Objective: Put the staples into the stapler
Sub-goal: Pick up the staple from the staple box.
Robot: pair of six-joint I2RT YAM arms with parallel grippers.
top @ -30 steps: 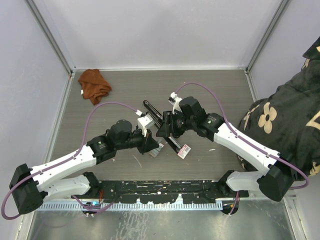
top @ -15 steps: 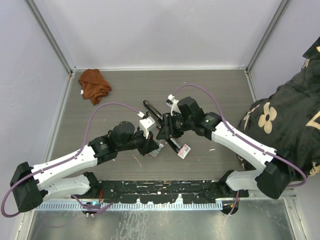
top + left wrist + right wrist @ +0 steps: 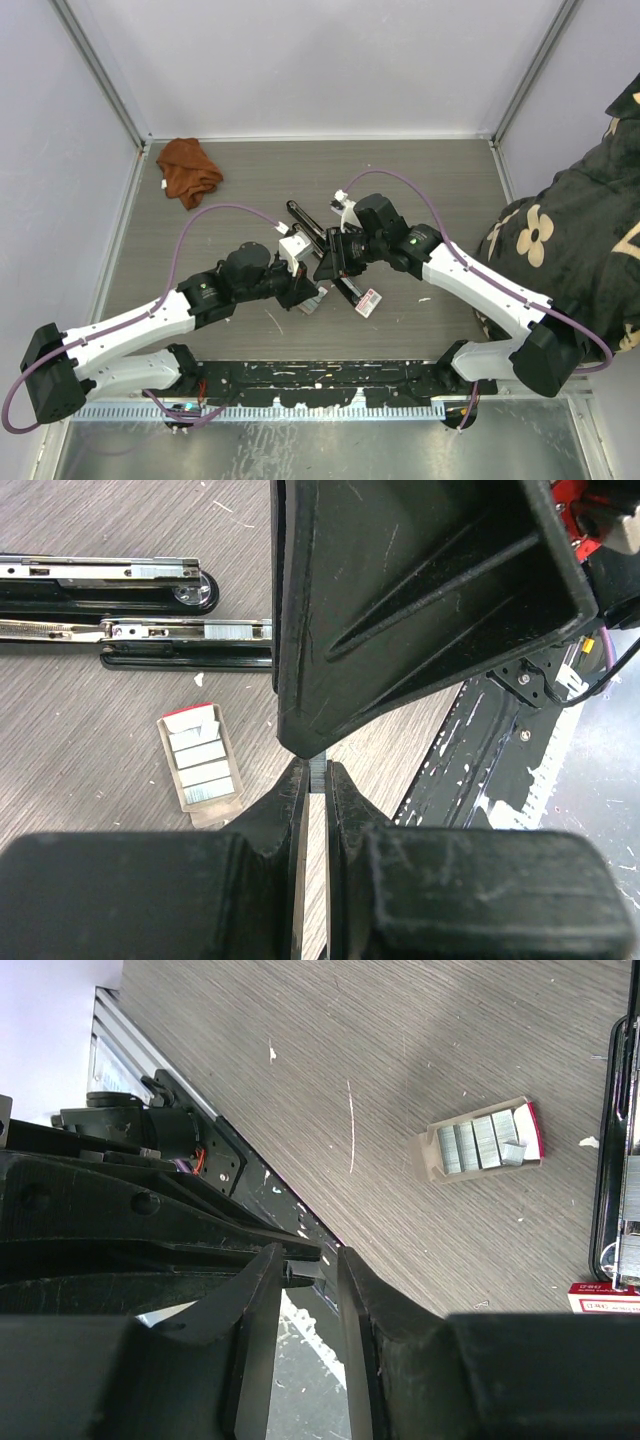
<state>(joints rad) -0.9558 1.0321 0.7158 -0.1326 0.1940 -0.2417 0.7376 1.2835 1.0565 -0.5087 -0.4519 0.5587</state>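
Rust-brown cloth (image 3: 188,168) lies crumpled on the bench (image 3: 430,180), well off to the far left of both pairs of jaws.

Left gripper (image 3: 318,776): I read its jaws as all but closed, pinching a short grey staple strip (image 3: 318,767) at the very tips.

Tray of staples (image 3: 203,763) sits on the bench just left of those jaws in the left wrist view, with several strips in it. Beyond the tray the black stapler (image 3: 190,645) lies open, silver channel up.

Right gripper (image 3: 312,1272) meets the left tips head-on. Its jaws stand narrow, one on each side of the pinched strip, with a slit showing. I can't tell if they touch it.

Red-and-white box (image 3: 603,1300) lies to the right of the right jaws, beside the stapler.
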